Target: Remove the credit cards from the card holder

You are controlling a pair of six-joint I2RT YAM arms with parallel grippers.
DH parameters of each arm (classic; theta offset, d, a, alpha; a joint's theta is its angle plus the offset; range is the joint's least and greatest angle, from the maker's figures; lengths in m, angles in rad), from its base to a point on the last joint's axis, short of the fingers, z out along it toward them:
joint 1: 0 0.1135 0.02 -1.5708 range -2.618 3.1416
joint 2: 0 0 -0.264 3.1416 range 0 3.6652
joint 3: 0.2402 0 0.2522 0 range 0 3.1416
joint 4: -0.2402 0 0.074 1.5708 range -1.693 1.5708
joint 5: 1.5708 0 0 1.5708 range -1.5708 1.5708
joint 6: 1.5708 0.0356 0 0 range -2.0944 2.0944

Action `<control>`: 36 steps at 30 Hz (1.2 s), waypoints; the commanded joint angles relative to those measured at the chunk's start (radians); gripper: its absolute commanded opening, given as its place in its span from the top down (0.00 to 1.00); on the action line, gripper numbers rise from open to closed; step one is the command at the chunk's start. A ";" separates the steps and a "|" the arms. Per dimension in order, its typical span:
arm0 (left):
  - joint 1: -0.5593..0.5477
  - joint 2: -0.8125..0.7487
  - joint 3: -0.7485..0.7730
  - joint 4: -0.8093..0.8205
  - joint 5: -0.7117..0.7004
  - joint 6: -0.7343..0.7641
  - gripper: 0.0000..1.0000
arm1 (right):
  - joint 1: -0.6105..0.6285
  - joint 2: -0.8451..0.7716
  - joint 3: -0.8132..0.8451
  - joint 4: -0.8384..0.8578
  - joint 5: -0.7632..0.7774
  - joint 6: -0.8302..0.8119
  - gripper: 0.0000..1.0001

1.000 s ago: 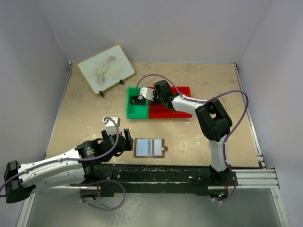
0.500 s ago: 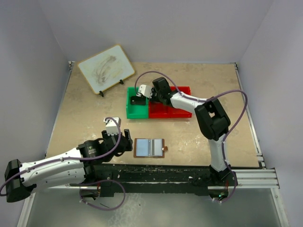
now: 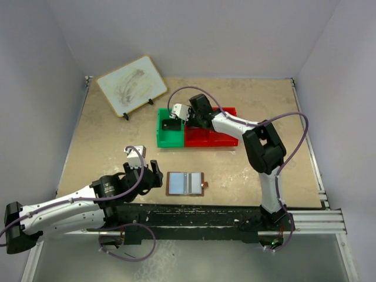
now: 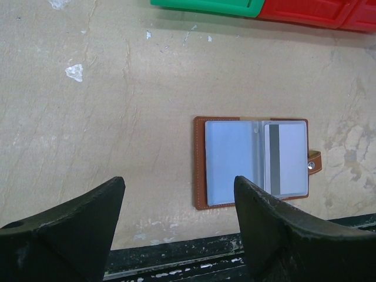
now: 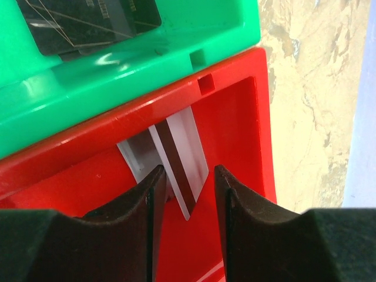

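The card holder (image 3: 185, 183) lies open and flat near the table's near edge, about midway along it. One striped card (image 4: 286, 158) shows in the panel beside the snap tab (image 4: 314, 165). The holder looks light and soft, so it would likely slide or fold if a card is tugged. Pinning the leather cover while pinching the card's exposed edge seems the best hold. The card is probably thin, stiff and slick.

The left gripper (image 4: 176, 191) hovers just beside the holder, fingers wide apart and empty. The right gripper (image 5: 187, 175) hangs in the red bin (image 5: 247, 129), fingers parted around a pale card (image 5: 182, 158) that seems free of them. The green bin (image 5: 147, 64) alongside holds a dark card (image 5: 88, 23).
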 commanded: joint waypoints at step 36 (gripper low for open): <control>0.002 -0.024 0.015 0.019 0.002 -0.045 0.28 | -0.015 -0.435 -0.259 0.273 -0.071 0.389 0.31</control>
